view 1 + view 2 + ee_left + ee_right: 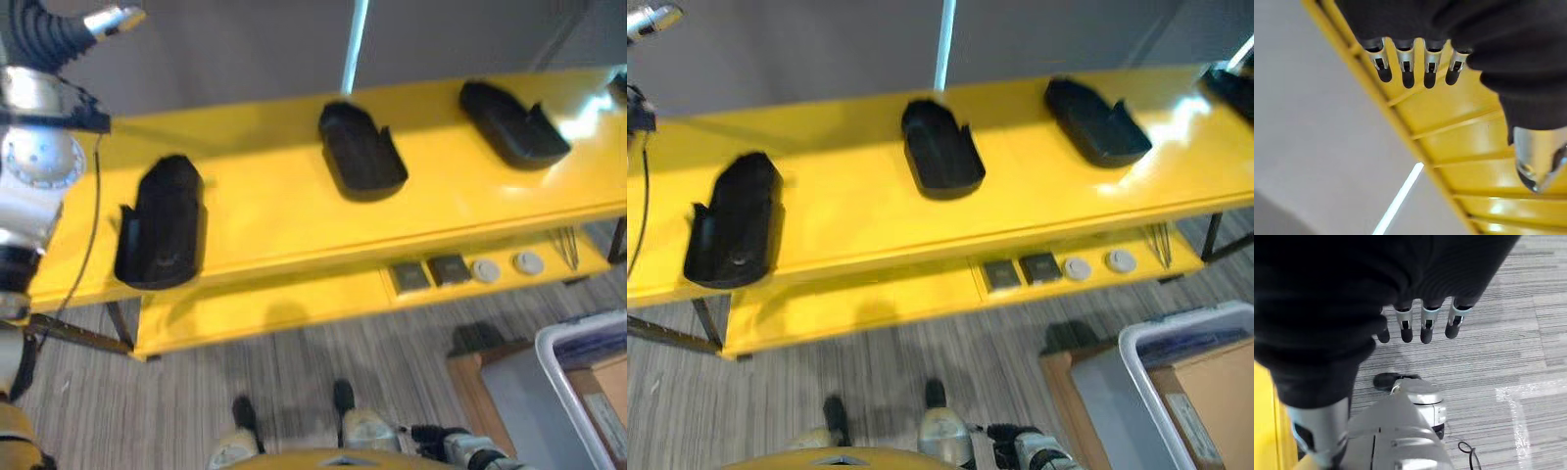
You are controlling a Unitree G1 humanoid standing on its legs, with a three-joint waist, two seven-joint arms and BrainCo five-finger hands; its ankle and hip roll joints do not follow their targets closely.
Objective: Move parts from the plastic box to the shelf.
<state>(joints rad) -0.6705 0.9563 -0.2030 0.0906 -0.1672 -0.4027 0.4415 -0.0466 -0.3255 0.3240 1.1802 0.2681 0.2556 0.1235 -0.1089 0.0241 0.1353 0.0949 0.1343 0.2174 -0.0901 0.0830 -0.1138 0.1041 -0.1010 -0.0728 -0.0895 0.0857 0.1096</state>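
Three black moulded parts lie spaced along the top of the yellow shelf (265,196): one at the left (162,223), one in the middle (361,149), one at the right (511,122). A fourth dark part (1229,88) shows at the shelf's far right end. The white-rimmed plastic box (1176,328) stands on the floor at the lower right. My left hand (49,34) is raised above the shelf's left end, fingers (1405,61) straight and empty. My right hand (1415,284) hangs low over the carpet, fingers relaxed, holding nothing.
The shelf's lower level carries two dark square pieces (429,272) and two grey discs (506,265). A cardboard box (1215,392) sits in the plastic box, and a brown box (470,382) stands beside it. A grey wall runs behind the shelf.
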